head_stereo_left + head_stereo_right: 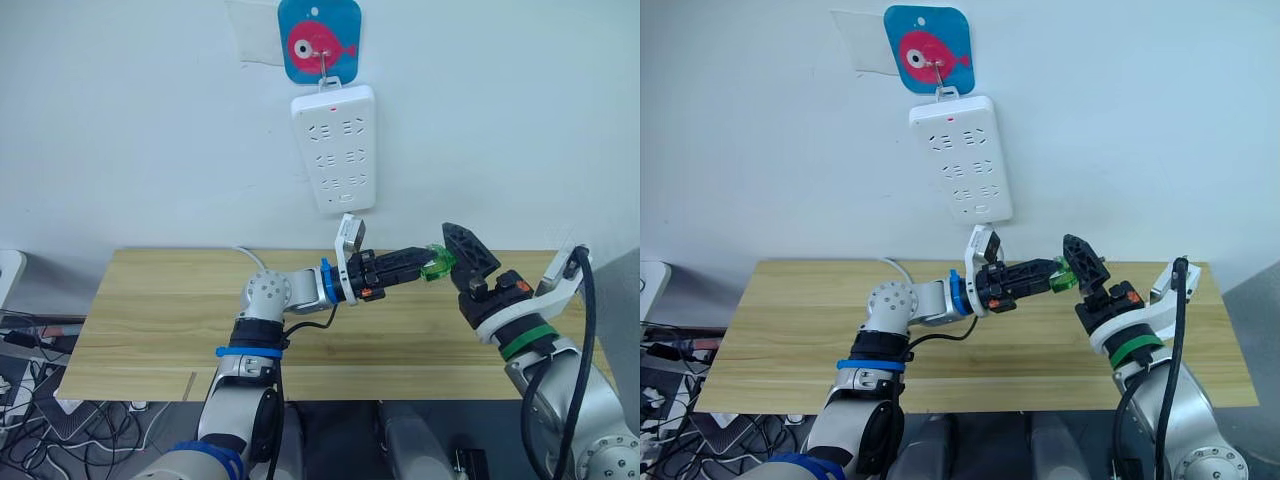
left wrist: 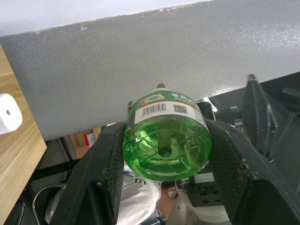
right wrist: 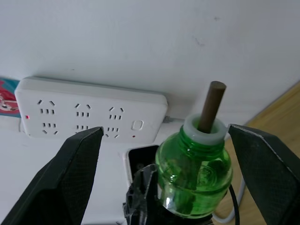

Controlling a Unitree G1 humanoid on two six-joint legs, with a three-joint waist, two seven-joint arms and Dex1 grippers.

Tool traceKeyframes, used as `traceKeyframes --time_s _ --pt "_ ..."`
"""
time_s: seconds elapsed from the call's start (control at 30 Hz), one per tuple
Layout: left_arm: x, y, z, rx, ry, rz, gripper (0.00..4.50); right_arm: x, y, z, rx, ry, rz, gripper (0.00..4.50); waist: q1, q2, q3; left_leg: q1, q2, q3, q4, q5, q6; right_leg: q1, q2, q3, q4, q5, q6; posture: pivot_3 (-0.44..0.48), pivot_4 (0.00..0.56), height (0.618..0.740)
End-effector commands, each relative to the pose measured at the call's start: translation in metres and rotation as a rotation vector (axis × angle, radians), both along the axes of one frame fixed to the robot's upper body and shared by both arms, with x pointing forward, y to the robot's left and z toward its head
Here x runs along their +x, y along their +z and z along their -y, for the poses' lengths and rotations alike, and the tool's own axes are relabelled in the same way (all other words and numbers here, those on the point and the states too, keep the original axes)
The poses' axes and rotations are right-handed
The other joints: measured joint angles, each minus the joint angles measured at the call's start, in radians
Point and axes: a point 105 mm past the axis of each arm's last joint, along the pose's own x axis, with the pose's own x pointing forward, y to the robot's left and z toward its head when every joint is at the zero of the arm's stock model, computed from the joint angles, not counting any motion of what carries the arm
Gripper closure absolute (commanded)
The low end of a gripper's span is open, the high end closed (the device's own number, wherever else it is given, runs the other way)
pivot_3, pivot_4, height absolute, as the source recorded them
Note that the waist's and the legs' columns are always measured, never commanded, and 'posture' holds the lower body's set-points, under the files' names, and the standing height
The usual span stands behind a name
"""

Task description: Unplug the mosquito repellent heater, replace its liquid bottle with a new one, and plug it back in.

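Note:
My left gripper is shut on a green liquid bottle, held sideways in the air above the table's right half. The bottle has a white neck and a brown wick pointing toward my right gripper. That gripper is open, and its black fingers stand wide on either side of the bottle without touching it. In the left wrist view the bottle's base sits between the black pads. A small white rounded object with a dark hole, likely the mosquito repellent heater, lies on the table's end.
A long white power strip hangs on the wall from a blue fish-shaped hook, above and behind the grippers. The wooden table stretches under both arms. Cables lie on the floor at the left.

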Motion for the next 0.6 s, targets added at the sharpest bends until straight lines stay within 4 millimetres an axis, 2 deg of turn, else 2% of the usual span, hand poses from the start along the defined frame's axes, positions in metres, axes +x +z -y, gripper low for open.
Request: traceKeyframes --time_s 0.03,0.1,0.17,0.43,0.6 --pt "-0.0061 0.0112 0.0016 -0.043 -0.021 0.033 2.25 -0.0026 0.0074 -0.0005 0.027 -0.001 0.036 0.05 0.0 0.0 0.0 0.0 0.0 0.0 0.0 0.0 0.0 0.0 0.0 0.0 0.0 0.0 0.0 -0.003 0.256 0.74" --pt "-0.0067 0.0106 0.0017 -0.041 -0.023 0.034 2.25 -0.0018 0.0078 0.0008 0.028 -0.01 0.038 0.2 0.0 0.0 0.0 0.0 0.0 0.0 0.0 0.0 0.0 0.0 0.0 0.0 0.0 0.0 0.0 -0.003 0.255 0.74" --pt "-0.0073 0.0104 0.0019 -0.039 -0.025 0.037 2.25 -0.0016 0.0075 0.0018 0.02 -0.015 0.039 0.68 0.001 0.0 0.0 0.0 0.0 0.0 0.0 0.0 0.0 0.0 0.0 0.0 0.0 0.0 0.0 -0.003 0.255 0.74" --pt "-0.0107 0.0082 0.004 -0.031 -0.04 0.041 2.25 -0.0018 0.0051 0.0033 -0.006 -0.026 0.034 3.54 0.001 0.0 0.0 0.0 0.0 0.0 0.0 0.0 0.0 0.0 0.0 0.0 0.0 0.0 0.0 -0.003 0.256 0.74" --pt "-0.0159 0.0063 0.0048 -0.028 -0.052 0.047 2.25 -0.0022 0.0056 0.0022 -0.012 -0.023 0.037 3.64 0.001 0.0 0.0 0.0 0.0 0.0 0.0 0.0 0.0 0.0 0.0 0.0 0.0 0.0 0.0 -0.003 0.256 0.74"
